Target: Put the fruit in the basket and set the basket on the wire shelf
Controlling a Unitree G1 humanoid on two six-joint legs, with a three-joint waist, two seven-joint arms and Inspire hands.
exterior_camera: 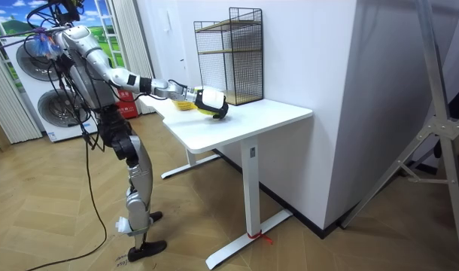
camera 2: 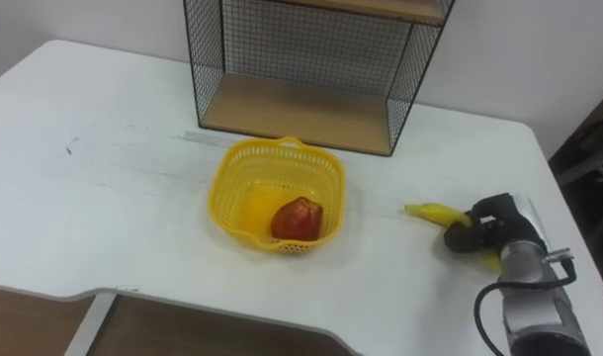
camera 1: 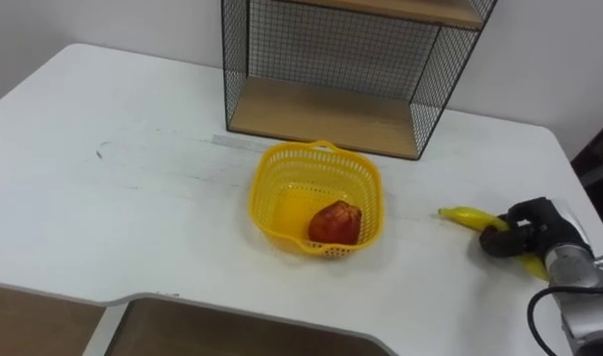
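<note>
— Where do we see our right robot hand (camera 1: 524, 232)?
— Low on our right, with the arm stretched forward and the wrist straight.
— And its fingers?
— We see them curled down around the banana (camera 1: 465, 215), knuckles up.

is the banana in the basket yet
Out. The banana lies on the table right of the basket, with the right hand curled round it.

Silver-grey forearm, black right hand (camera 1: 522, 231), a dark cable looping by the wrist
</note>
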